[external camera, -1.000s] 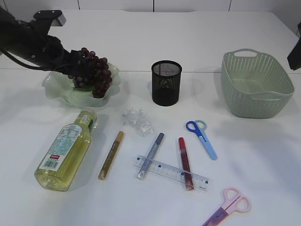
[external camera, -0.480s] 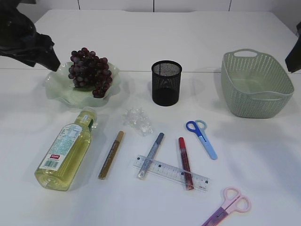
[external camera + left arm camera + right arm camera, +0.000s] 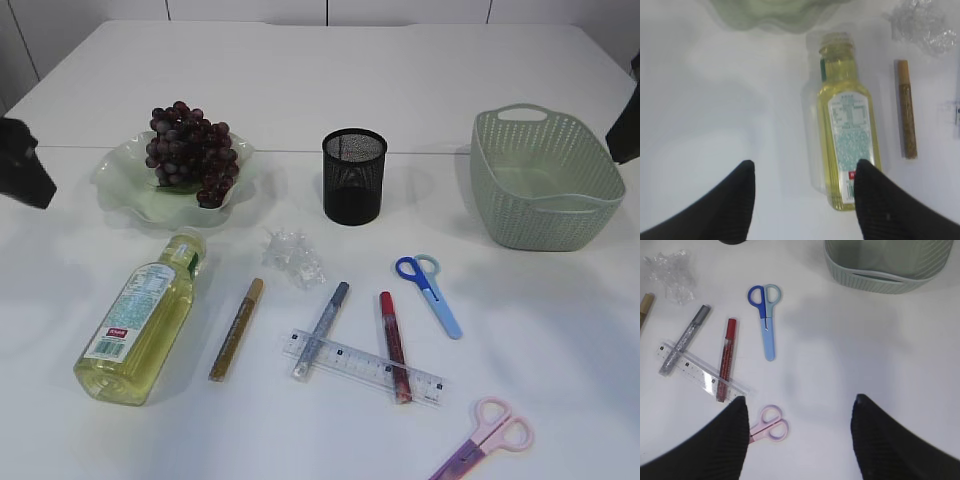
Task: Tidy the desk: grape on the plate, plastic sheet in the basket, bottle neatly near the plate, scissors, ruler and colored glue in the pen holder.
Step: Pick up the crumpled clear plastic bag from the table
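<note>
The dark grapes (image 3: 190, 152) lie on the pale green plate (image 3: 120, 180). A bottle of yellow liquid (image 3: 138, 318) (image 3: 850, 130) lies on its side below the plate. Crumpled clear plastic sheet (image 3: 293, 256) lies mid-table. Gold (image 3: 236, 329), silver (image 3: 321, 329) and red (image 3: 394, 345) glue pens and a clear ruler (image 3: 362, 366) lie in front. Blue scissors (image 3: 430, 293) (image 3: 766, 320) and pink scissors (image 3: 488, 438) (image 3: 769, 426) lie on the right. My left gripper (image 3: 804, 167) is open and empty above the table, left of the bottle. My right gripper (image 3: 799, 402) is open and empty, high above the table.
A black mesh pen holder (image 3: 353, 176) stands at the middle back. A green woven basket (image 3: 541, 178) stands at the right back. The left arm (image 3: 22, 160) shows at the left edge, the right arm (image 3: 625, 125) at the right edge.
The left gripper has let go of the grapes on the plate and drawn back to the left edge of the view. The right arm has barely moved.
</note>
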Robot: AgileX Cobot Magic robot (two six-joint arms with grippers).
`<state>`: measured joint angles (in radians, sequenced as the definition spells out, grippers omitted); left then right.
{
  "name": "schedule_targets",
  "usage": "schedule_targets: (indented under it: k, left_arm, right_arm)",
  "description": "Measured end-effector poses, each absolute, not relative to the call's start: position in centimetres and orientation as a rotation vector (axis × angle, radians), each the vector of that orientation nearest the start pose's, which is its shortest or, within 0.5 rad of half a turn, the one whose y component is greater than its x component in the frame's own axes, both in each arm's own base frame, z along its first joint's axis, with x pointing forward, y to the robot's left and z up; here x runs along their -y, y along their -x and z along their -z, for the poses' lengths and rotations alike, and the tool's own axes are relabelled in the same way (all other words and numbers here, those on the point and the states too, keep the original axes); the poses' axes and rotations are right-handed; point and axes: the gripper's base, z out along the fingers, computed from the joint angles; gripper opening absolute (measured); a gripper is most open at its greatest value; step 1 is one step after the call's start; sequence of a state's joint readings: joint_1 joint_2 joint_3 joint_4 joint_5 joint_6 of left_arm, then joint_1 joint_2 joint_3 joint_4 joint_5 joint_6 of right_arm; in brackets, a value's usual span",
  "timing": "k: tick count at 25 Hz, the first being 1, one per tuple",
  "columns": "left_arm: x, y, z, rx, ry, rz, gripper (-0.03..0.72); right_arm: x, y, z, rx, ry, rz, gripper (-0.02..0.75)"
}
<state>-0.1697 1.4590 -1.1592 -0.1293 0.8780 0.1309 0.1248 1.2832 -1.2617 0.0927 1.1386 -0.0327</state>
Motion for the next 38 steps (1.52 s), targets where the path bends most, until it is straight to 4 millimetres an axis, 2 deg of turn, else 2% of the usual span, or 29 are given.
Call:
schedule_targets:
  k: [5,8,13,18,23,29,34,38]
  left_arm:
    - [5.4,-26.2,-29.3,-2.673,-0.289,0.182,0.449]
    - [5.3,-25.1,-29.5,-2.678,-0.281,0.19,0.449]
    - [5.4,-24.4,-29.3,-2.725,-0.254,0.226,0.448]
    - [5.6,-24.1,-29.2,-2.76,-0.235,0.277,0.472]
    - [5.8,-24.0,-29.2,-2.766,-0.225,0.305,0.439]
    - [5.8,-24.0,-29.2,-2.768,-0.225,0.305,0.424]
    - [5.8,-24.1,-29.3,-2.756,-0.222,0.306,0.424]
    - [5.8,-24.2,-29.3,-2.743,-0.219,0.305,0.424]
  right_arm:
    - [-4.2,-24.6,-36.4,-2.637,0.174,-0.217,0.502]
    - [-4.7,-24.8,-36.4,-2.621,0.17,-0.259,0.496]
    - [-7.6,-26.1,-34.9,-2.651,0.291,-0.302,0.489]
    - [-11.6,-29.1,-33.4,-2.69,0.424,-0.337,0.489]
    - [-15.2,-33.2,-32.3,-2.698,0.475,-0.395,0.489]
    - [-18.6,-37.7,-29.8,-2.707,0.506,-0.443,0.489]
    - [-21.2,-40.1,-27.9,-2.685,0.591,-0.461,0.489]
    - [-22.8,-41.4,-26.1,-2.646,0.728,-0.464,0.489]
